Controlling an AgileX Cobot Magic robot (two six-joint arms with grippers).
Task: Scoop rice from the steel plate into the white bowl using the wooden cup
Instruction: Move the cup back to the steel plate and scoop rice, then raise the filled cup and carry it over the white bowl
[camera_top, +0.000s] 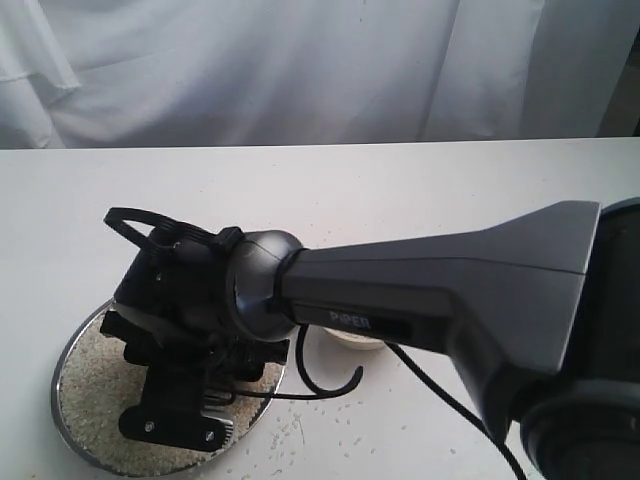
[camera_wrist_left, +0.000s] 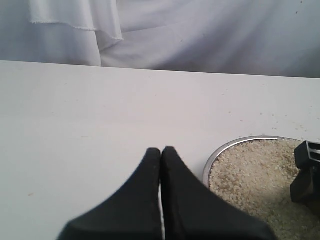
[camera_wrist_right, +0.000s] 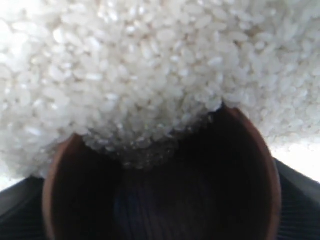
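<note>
The steel plate (camera_top: 57, 385) lies at the near left, covered with rice (camera_top: 90, 375). My right gripper (camera_top: 180, 415) reaches across and is lowered over it. In the right wrist view it is shut on the wooden cup (camera_wrist_right: 245, 165), whose dark mouth is pushed into the rice (camera_wrist_right: 140, 75); some grains lie just inside the rim. The white bowl (camera_top: 352, 342) shows only partly under the right arm, just right of the plate. My left gripper (camera_wrist_left: 161, 150) is shut and empty, above bare table beside the plate's rim (camera_wrist_left: 212, 160). It does not show in the exterior view.
Loose grains (camera_top: 300, 430) are scattered on the white table between plate and bowl. A black cable (camera_top: 330, 385) loops down from the right arm over that spot. A white cloth (camera_top: 300, 60) hangs behind the table's far edge.
</note>
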